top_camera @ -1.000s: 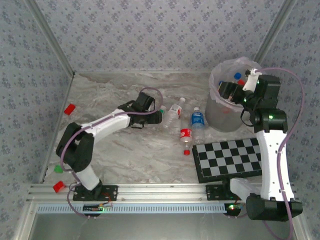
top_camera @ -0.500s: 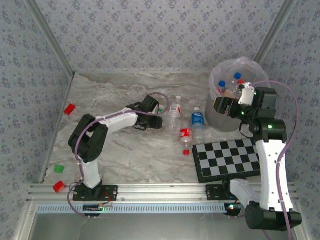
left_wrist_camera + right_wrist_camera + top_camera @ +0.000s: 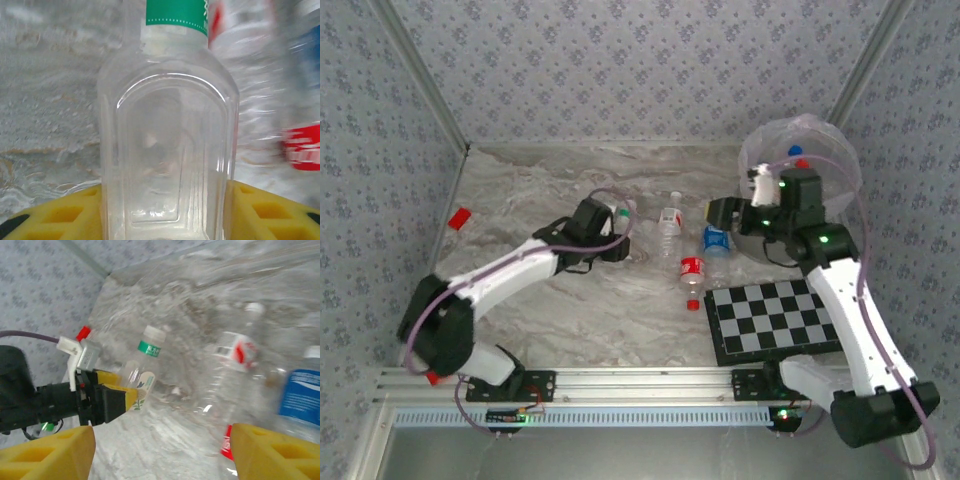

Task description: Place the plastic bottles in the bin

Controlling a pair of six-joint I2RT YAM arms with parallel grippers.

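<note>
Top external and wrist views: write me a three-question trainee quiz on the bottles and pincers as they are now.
1. True or false: the left pincer grips a green-banded bottle.
2. Pick one: the label on the loose bottle nearest the right pincer is A red, B blue, C green.
3. Fill in: the right pincer's jaws stand ___.
Key: 1 true; 2 B; 3 open.

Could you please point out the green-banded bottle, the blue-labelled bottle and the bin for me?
green-banded bottle (image 3: pixel 167 165), left wrist view, middle of its clear body.
blue-labelled bottle (image 3: pixel 716 240), top external view, on its blue label.
bin (image 3: pixel 835 160), top external view, on its bag-lined upper wall.
</note>
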